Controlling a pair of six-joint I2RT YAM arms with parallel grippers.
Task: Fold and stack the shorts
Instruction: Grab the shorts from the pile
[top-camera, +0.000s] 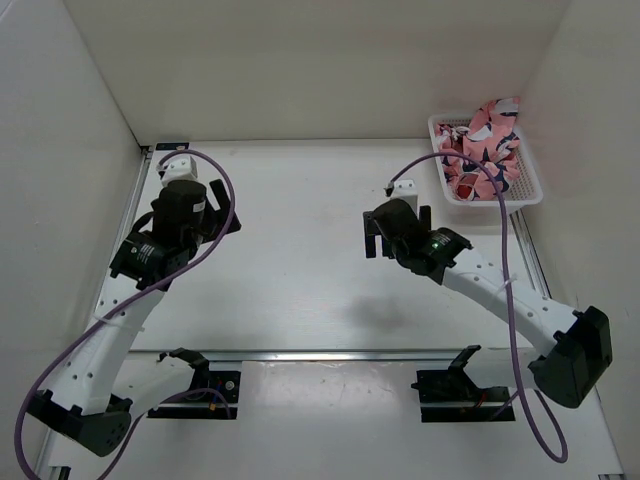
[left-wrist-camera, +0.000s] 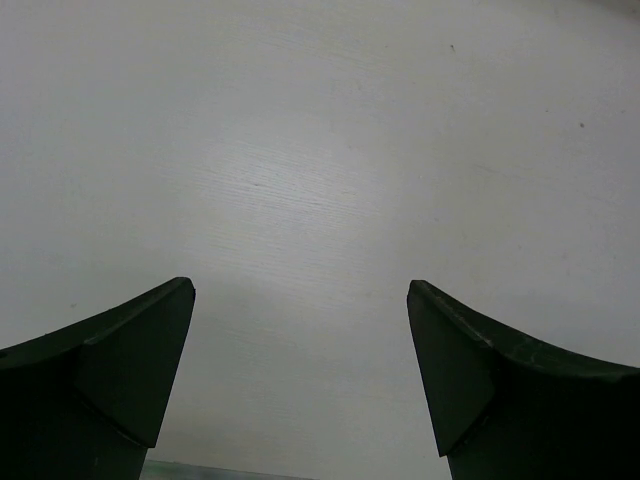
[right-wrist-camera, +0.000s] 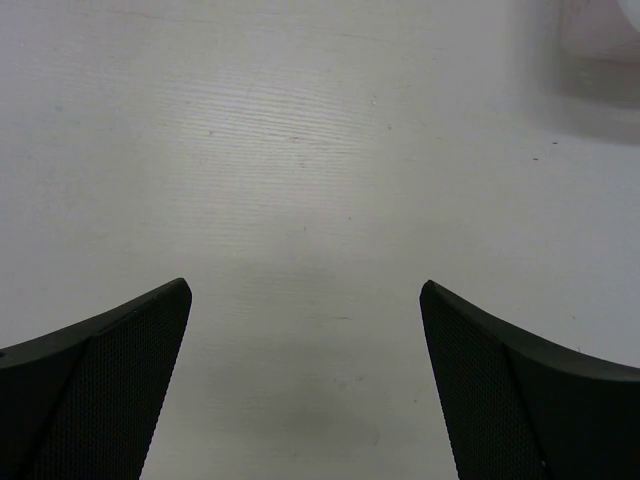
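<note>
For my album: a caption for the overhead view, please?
Left gripper and right gripper hang open over the table; shorts lie bunched in a basket.

The shorts (top-camera: 487, 135), at two o'clock, were coral pink, printed with navy-and-white shapes, in a white mesh basket (top-camera: 500, 201). The counter (left-wrist-camera: 320, 150) was white with faint grain lines. The left arm (top-camera: 118, 335) and right arm (top-camera: 500, 290) were white with black joints, trailing purple cables (top-camera: 226, 200). The left pincer (left-wrist-camera: 300, 290) was plain black, and the right pincer (right-wrist-camera: 305, 290) was black with fine dots.
</note>
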